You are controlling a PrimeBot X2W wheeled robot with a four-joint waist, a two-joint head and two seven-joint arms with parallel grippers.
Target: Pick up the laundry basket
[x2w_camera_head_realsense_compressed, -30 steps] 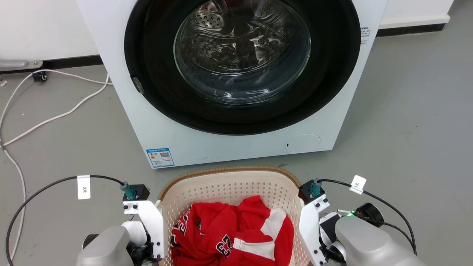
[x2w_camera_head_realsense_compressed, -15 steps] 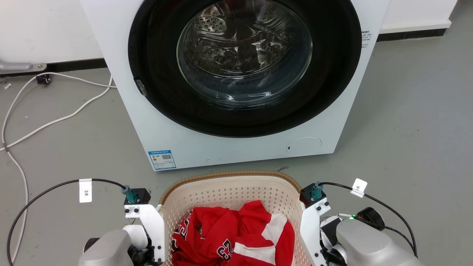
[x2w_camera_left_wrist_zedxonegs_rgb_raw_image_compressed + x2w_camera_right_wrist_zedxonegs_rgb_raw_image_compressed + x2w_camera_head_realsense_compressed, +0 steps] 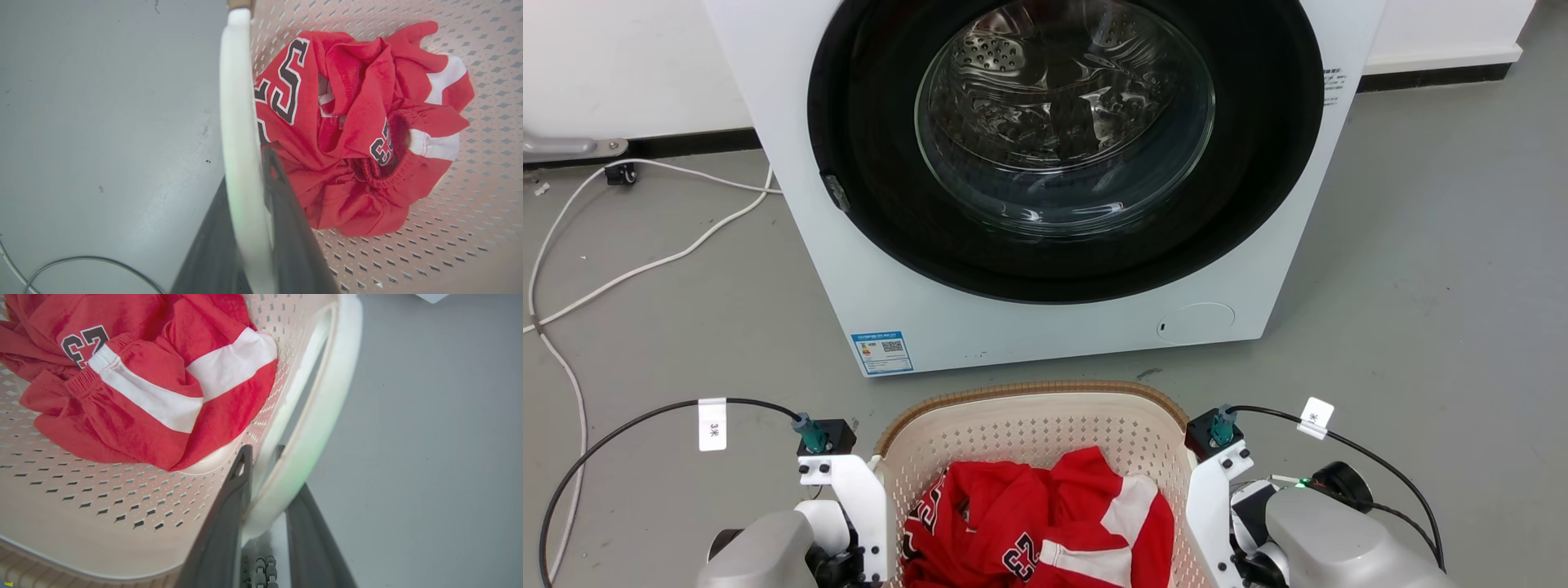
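Three views, taking them in turn. Head view: the laundry basket (image 3: 1029, 408) is low centre, just in front of the washer (image 3: 1045, 327). It's open side up with the brown woven-look rim toward the door. The near end is cropped, so I can't call its long axis. A red jersey (image 3: 1045, 523) is crumpled inside.

Left wrist view adds the grip: my left gripper (image 3: 247, 171) is narrowed onto the smooth white side handle (image 3: 237, 102), one finger inside and one outside.

Right wrist view: my right gripper (image 3: 262, 451) is likewise pinching the opposite handle (image 3: 327, 396), beside the perforated cream wall.
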